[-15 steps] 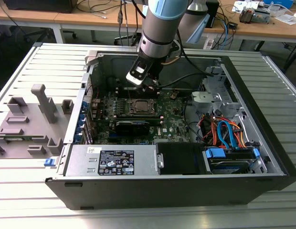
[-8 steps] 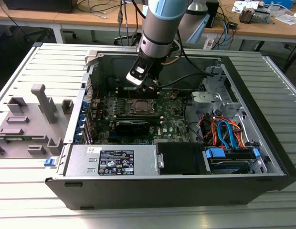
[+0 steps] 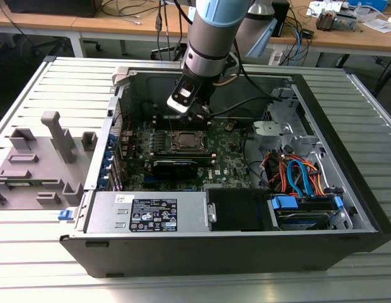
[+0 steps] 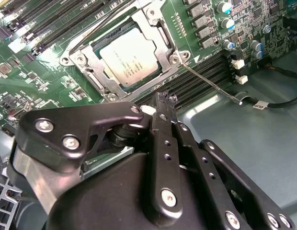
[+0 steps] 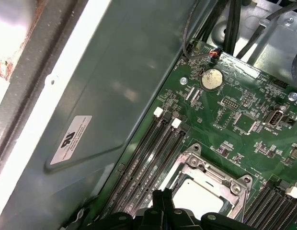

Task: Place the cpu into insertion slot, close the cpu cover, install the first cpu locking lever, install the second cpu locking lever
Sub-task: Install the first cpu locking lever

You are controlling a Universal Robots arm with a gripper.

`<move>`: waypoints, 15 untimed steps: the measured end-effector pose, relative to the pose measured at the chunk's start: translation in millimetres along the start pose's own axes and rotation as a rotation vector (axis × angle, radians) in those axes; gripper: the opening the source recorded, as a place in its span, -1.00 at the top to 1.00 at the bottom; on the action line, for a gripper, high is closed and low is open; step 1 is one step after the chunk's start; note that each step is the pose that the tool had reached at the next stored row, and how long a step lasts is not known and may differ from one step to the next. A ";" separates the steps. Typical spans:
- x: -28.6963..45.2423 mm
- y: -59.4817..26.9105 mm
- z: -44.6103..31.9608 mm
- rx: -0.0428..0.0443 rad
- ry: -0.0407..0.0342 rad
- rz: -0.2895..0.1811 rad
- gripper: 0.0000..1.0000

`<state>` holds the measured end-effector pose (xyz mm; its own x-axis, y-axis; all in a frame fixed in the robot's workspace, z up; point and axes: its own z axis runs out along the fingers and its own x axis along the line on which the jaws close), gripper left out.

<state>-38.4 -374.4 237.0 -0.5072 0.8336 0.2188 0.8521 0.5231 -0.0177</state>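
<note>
Open black-and-grey tower computer case (image 3: 347, 208) lying on its side on a slatted grey metal surface (image 3: 44, 252), with the arm reaching down into it.

The cpu (image 4: 129, 55), a flat square chip with a silver-grey metal top, is seated in the insertion slot (image 4: 74, 60), a square silver-rimmed socket on the green circuit board (image 4: 43, 81). The cpu cover (image 4: 93, 64), a thin silver frame plate with a cut-out middle, lies down around the chip.

A thin steel wire lever (image 4: 211, 82) runs out from one socket corner across the long black memory slots (image 5: 148, 158). It appears unlatched. A second rod along the opposite side cannot be judged.

The black pincer (image 4: 163, 101) hangs just beside the socket, above the memory slots. Its fingers look pressed together with nothing between them.

Risks, as judged from this pose:
- The wire lever is narrow and springy. A closed tip meeting it off-centre could slide off and scrape the board or the memory slots.
- If the frame plate is not fully flat, a lever may miss its hook or load the chip unevenly.
</note>
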 end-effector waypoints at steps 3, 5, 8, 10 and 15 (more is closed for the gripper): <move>0.0 0.0 0.0 -0.0007 0.0020 -0.002 0.79; 0.0 0.0 0.0 -0.0011 0.0032 -0.004 0.79; 0.0 0.0 0.0 -0.0021 0.0060 -0.007 0.79; 0.0 0.0 -0.1 -0.0031 0.0085 -0.010 0.79; 0.0 -0.1 -0.1 0.0003 0.0132 -0.039 0.79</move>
<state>-38.4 -374.4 237.0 -0.5385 0.8100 0.2322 0.8315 0.5554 -0.0091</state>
